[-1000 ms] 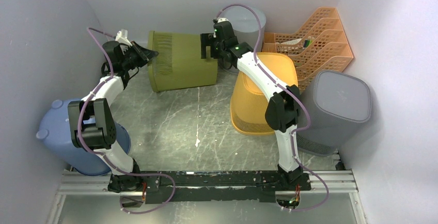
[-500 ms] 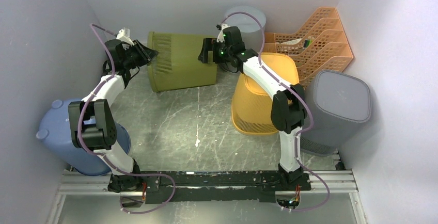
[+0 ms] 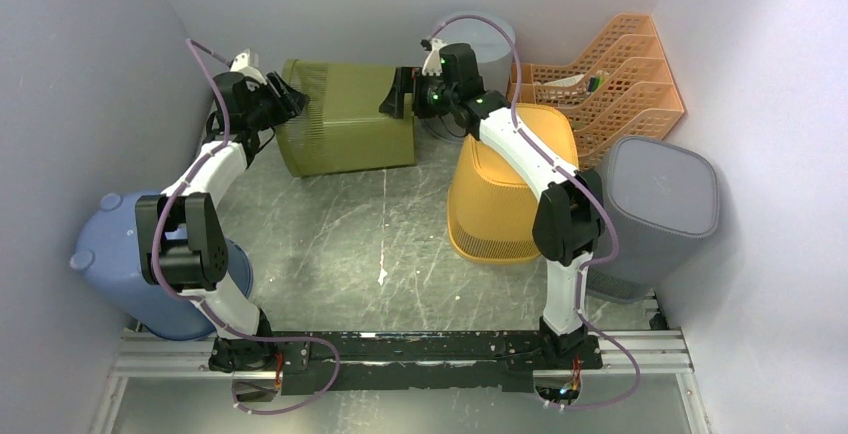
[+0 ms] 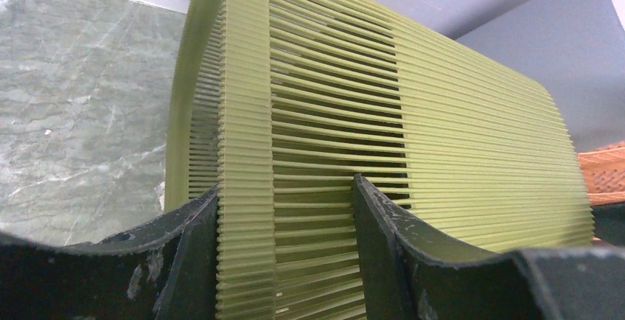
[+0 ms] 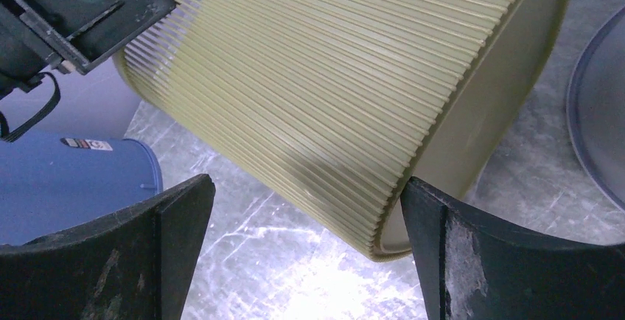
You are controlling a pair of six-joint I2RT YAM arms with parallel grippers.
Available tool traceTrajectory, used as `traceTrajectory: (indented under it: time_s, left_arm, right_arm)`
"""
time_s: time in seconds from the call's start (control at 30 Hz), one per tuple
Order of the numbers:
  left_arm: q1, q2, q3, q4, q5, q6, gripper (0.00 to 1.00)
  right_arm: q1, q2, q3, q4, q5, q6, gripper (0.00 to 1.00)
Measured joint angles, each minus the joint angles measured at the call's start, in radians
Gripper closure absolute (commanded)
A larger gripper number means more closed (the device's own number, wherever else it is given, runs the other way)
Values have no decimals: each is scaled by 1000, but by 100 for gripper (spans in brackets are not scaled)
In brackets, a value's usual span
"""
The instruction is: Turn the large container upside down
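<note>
While olive slatted bin (image 3: 345,119) lies on its side at 11 o'clock on the table (image 3: 330,224), left tool (image 3: 290,104) straddles its rim, jaws apart; right tool (image 3: 392,106) gapes wide round the base. W/ no clamp, bin may roll instead of inverting.

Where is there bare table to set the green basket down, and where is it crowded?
Free: the middle of the table, between green basket behind, blue tub left and orange basket right. Crowded: the right side, with grey bin, file rack and round bin packed close.
</note>
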Motion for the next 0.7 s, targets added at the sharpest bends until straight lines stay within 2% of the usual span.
traceTrajectory:
  time_s: [0.23,0.7]
  left_arm:
    - [-1,7,7,0,-39,0,34]
    - [-1,54,16,27,-79,-30,33]
  right_arm:
    - [25,0,81,-82,3,-11,2]
    - [79,25,366,-178,45,-52,2]
